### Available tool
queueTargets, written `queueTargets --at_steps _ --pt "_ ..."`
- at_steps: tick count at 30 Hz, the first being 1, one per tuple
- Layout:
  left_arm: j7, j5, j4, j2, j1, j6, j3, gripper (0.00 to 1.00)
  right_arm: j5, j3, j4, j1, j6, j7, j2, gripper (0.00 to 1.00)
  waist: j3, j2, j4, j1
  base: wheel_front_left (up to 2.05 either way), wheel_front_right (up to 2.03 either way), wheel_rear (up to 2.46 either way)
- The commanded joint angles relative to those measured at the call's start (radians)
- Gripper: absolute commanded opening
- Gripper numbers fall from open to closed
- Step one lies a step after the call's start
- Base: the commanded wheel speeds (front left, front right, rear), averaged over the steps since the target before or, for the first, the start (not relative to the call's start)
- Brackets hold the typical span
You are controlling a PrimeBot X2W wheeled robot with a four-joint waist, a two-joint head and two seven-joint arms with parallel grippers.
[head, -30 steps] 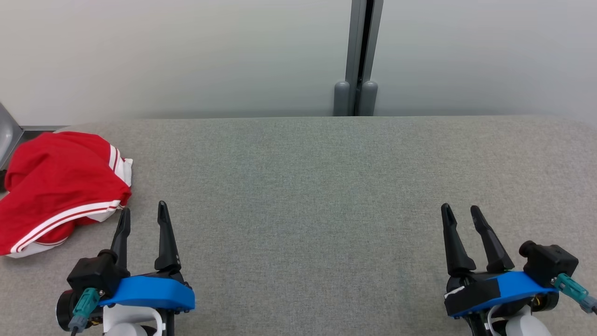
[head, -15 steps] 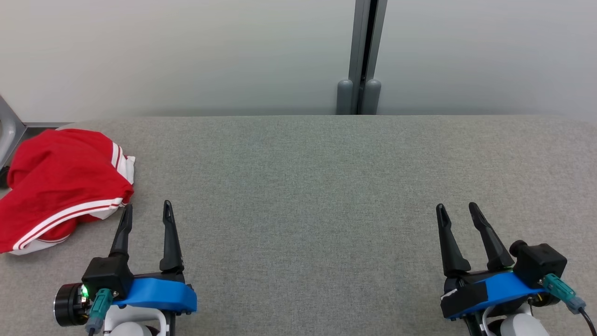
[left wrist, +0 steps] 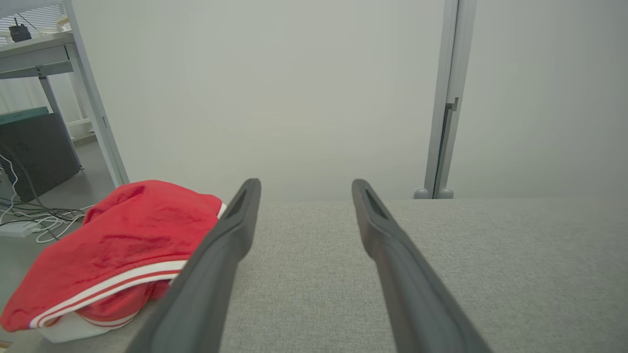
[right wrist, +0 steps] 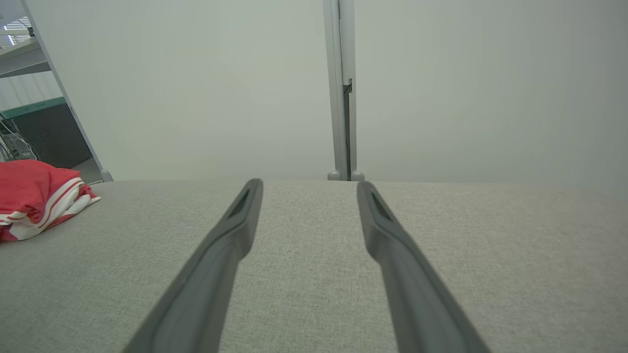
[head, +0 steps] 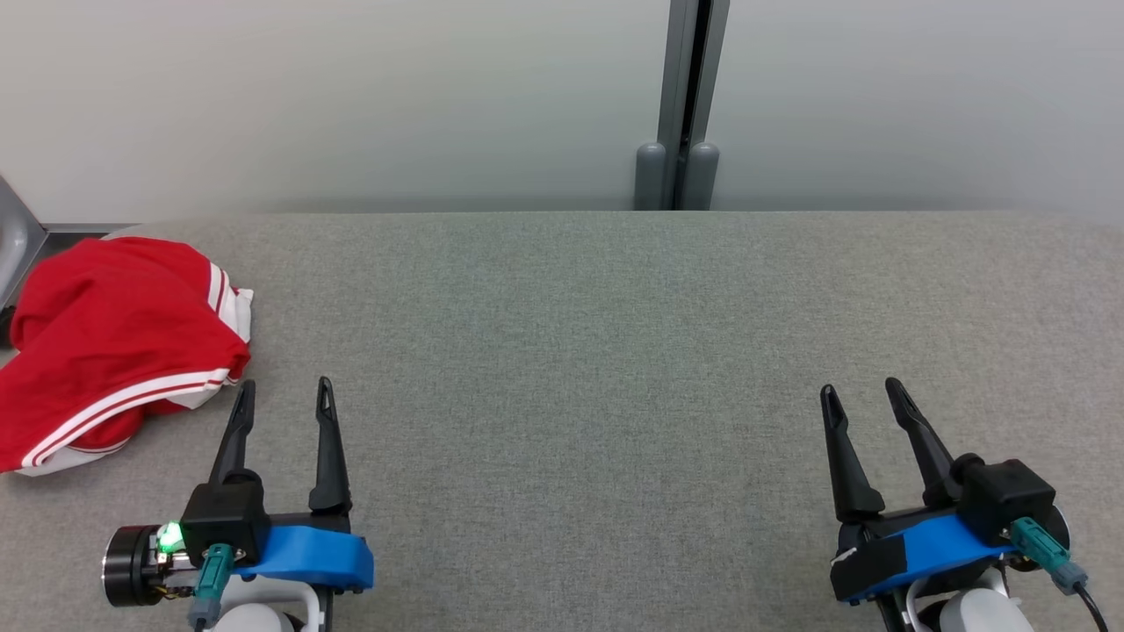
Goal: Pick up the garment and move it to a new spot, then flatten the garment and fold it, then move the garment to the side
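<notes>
Crumpled red, white-striped cloth garment [head: 114, 342] on grey fabric worktop [head: 571, 351], just beside my wide-open, empty left claw [head: 286, 383]; right claw [head: 859, 386] likewise agape and empty, well apart from the garment.

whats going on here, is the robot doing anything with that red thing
Nothing is being handled yet. A crumpled red garment with white stripes lies at the left end of the grey padded table. The robot's left gripper is close beside the garment, jaws open and holding nothing. The right gripper is over bare table far to the other side, jaws open too. The pickup has not started.
</notes>
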Motion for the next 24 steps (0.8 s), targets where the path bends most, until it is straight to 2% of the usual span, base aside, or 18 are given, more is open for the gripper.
queueTargets --at_steps 1,24 --pt "-0.009 0.021 0.003 0.004 -0.014 0.002 0.0 1.0 -0.023 0.001 0.005 -0.014 0.0 -0.009 -0.007 1.0 0.002 0.0 0.001 0.0 0.0 0.0 0.0" --pt "-0.011 0.018 0.023 0.003 -0.026 0.01 -0.01 1.0 -0.024 0.001 0.035 -0.019 0.0 -0.011 -0.007 1.0 0.013 0.0 0.008 0.0 0.0 0.0 0.0"
